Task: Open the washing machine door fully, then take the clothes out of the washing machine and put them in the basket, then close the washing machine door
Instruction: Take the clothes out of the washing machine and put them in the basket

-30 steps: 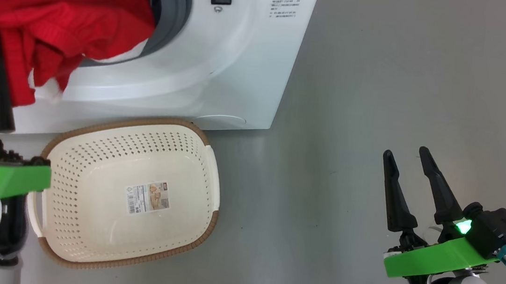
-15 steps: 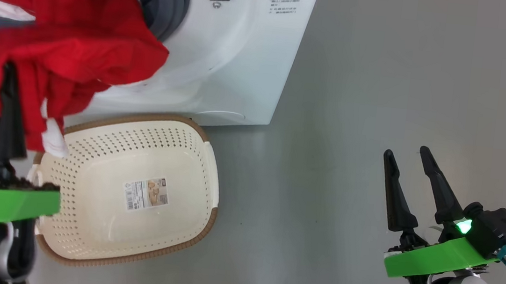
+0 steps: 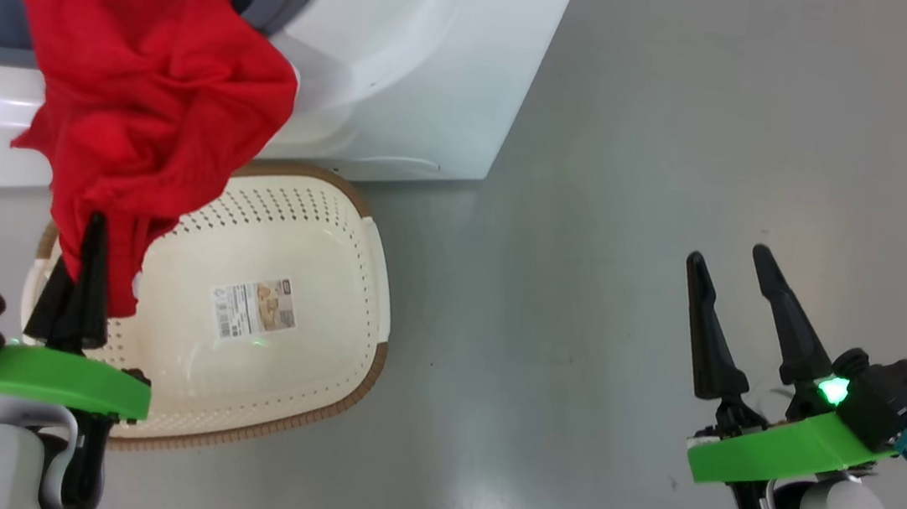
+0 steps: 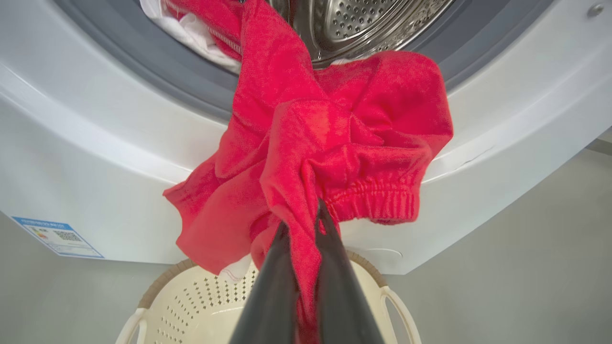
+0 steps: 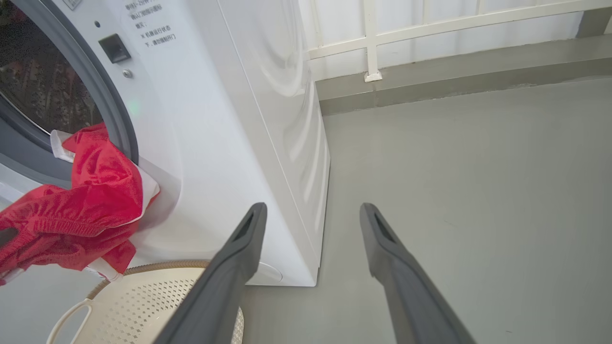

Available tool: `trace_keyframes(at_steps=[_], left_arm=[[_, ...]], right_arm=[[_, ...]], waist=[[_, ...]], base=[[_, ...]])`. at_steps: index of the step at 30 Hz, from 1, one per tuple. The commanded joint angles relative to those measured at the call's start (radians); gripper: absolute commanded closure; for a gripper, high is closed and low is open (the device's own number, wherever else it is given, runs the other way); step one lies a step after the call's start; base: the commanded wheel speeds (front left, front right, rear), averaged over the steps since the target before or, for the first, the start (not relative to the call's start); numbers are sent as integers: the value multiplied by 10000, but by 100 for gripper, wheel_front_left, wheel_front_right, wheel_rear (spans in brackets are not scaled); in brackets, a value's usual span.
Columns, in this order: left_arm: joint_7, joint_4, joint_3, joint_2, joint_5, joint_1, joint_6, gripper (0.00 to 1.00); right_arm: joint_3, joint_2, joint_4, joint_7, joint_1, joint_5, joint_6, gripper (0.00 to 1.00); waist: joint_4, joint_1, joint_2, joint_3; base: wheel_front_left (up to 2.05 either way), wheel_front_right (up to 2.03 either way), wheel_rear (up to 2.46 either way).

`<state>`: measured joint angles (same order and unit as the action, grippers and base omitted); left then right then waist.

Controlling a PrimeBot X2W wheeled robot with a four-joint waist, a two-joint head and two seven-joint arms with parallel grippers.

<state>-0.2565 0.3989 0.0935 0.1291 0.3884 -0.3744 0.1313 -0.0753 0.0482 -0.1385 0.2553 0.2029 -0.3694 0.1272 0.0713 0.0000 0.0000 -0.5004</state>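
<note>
My left gripper (image 3: pixel 92 227) (image 4: pixel 302 217) is shut on the red clothes (image 3: pixel 141 104) (image 4: pixel 315 143) (image 5: pixel 81 210), which stretch from the drum of the white washing machine (image 3: pixel 431 67) (image 4: pixel 86 157) (image 5: pixel 229 119) out over its lip. The held end hangs above the left part of the cream basket (image 3: pixel 321 232) (image 4: pixel 191 296) (image 5: pixel 138 306), which stands on the floor in front of the machine. Far to the right, my right gripper (image 3: pixel 731 258) (image 5: pixel 311 210) stands open over bare floor with nothing between its fingers. The washing machine door is out of view.
A grey floor (image 3: pixel 684 144) spreads to the right of the machine. In the right wrist view a low kerb and a white railing (image 5: pixel 430 28) run along the back. A blue label (image 4: pixel 57 236) sits low on the machine's front.
My left gripper has pulled the red clothes down and out of the drum, from the machine's lip to above the basket's left side. The head camera has shifted. The right gripper has sunk a little.
</note>
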Motion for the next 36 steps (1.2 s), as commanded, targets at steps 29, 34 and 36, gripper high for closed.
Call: trace_keyframes(at_steps=[29,34,36], left_arm=[[-53,3467,-1445,1077,180,-2546,-6,10],[-53,3301,-1458,1053,216,-2413,-6,0],[-53,3179,-1486,1017,244,-2318,-6,0]], right_arm=[[-481,20,494,65,570,109,35,0],[-479,20,470,65,563,139,35,0],[-465,20,456,65,555,157,35,0]], waist=[[208,0,0,-1477],[168,0,0,-1350],[133,0,0,-1281]], base=[[0,0,0],[0,0,0],[0,0,0]])
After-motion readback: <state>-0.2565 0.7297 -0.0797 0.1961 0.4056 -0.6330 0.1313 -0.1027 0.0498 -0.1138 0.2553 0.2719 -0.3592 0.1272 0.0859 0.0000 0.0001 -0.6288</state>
